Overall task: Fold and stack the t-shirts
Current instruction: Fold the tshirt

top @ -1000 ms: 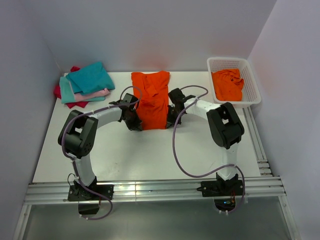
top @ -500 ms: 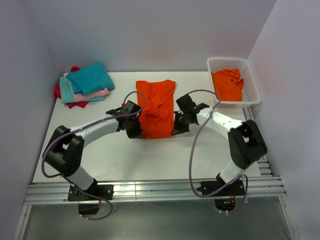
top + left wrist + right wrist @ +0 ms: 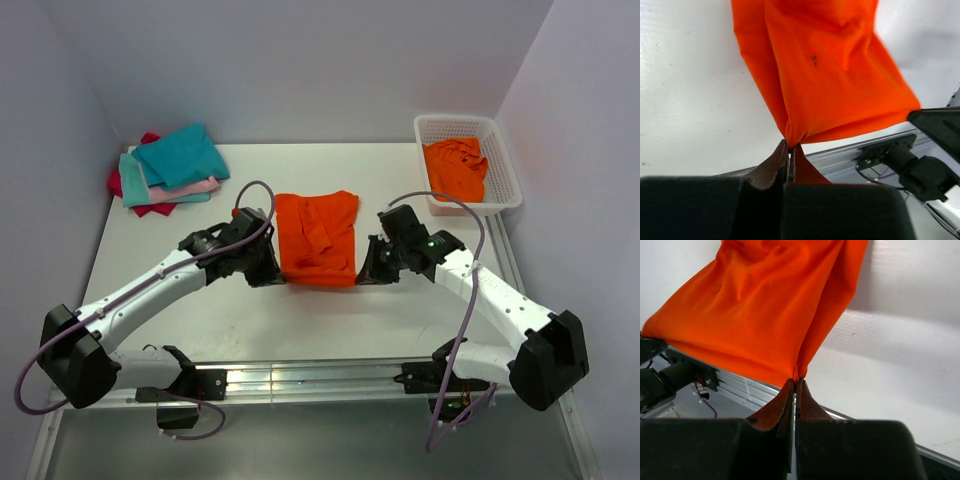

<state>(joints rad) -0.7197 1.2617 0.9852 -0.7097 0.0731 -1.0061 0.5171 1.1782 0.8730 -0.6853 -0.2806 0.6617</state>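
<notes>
An orange t-shirt (image 3: 318, 238), folded narrow, hangs stretched between both grippers over the middle of the table. My left gripper (image 3: 275, 275) is shut on its near left corner, and the wrist view shows the cloth (image 3: 825, 70) pinched at the tips (image 3: 790, 145). My right gripper (image 3: 364, 274) is shut on the near right corner; its own camera has the fabric (image 3: 765, 310) running up from the closed tips (image 3: 795, 381). A stack of folded t-shirts (image 3: 170, 168), teal on top over pink and crimson, lies at the far left. Another orange t-shirt (image 3: 455, 168) sits crumpled in the basket.
The white lattice basket (image 3: 505, 170) stands at the far right corner of the table. Walls close in the left, back and right sides. An aluminium rail (image 3: 300, 378) runs along the near edge by the arm bases.
Both arms have drawn the orange t-shirt toward the near edge, lifting its near edge up off the table. The shirt now sits nearer and looks shorter and wider. Both grips stayed shut.
</notes>
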